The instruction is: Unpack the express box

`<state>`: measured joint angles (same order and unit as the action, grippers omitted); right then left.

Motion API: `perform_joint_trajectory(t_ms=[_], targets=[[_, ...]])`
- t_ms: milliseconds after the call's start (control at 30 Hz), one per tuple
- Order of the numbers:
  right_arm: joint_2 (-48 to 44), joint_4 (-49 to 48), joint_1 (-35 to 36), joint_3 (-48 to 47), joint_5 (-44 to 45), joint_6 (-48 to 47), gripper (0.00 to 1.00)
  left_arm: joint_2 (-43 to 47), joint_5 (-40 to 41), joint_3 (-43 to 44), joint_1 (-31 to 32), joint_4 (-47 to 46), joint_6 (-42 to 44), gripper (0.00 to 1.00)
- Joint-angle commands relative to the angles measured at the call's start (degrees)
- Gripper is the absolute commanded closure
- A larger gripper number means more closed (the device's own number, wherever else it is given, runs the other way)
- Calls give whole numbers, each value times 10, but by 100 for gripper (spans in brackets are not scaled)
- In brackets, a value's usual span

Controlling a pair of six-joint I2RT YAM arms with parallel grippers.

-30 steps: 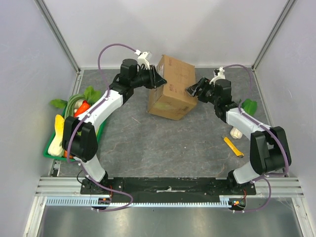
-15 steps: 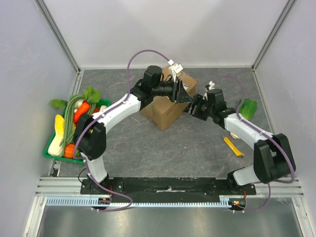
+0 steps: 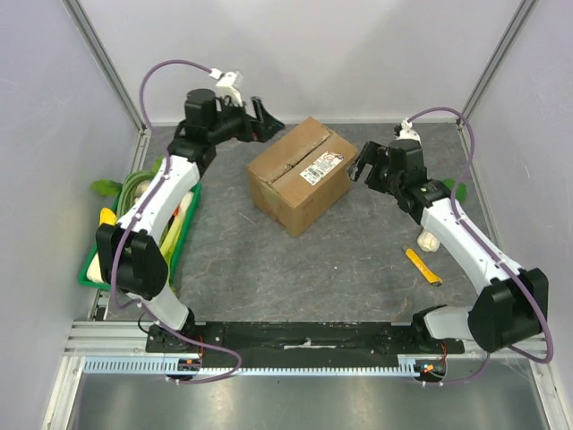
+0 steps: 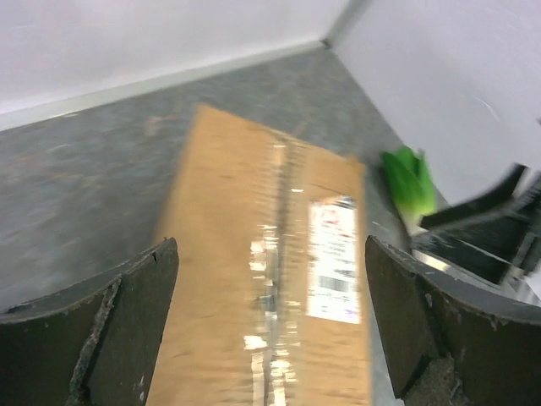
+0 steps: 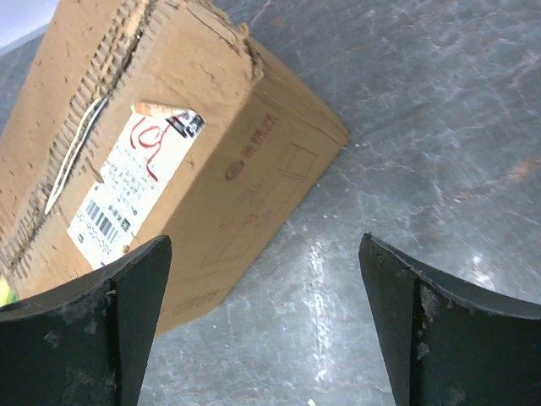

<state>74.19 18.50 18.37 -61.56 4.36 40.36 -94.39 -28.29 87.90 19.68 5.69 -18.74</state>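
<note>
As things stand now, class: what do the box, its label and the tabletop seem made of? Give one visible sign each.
The express box: brown corrugated cardboard, matte; fluting shows along its frayed top edge. The label: white printed paper, with barcode and red handwriting. The tabletop: dark grey, stone-like mottling with slight sheen; real stone or a printed mat, I cannot tell.
</note>
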Motion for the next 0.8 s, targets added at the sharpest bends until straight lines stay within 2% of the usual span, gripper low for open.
perform_joint_trajectory(t_ms=[0,167,433,567,633,667,767], targets=[[48,-57,4,-34,-43,19,2,-32,-12,7,-62,36,-23,6],[95,-143,12,-29,-75,35,2,-90,-90,21,-86,53,-36,12],[198,-181,11,-79,-150,41,4,-127,-147,-1,-90,64,-49,19],[234,-165,12,-104,-191,34,12,-101,-187,-68,-89,47,-73,27],[245,-153,12,-113,-209,29,18,-68,-200,-103,-90,35,-84,32],[248,-148,13,-116,-214,26,20,-56,-205,-139,-90,34,-88,38],[250,-121,21,-129,-226,5,26,22,-188,-224,-89,12,-104,41]])
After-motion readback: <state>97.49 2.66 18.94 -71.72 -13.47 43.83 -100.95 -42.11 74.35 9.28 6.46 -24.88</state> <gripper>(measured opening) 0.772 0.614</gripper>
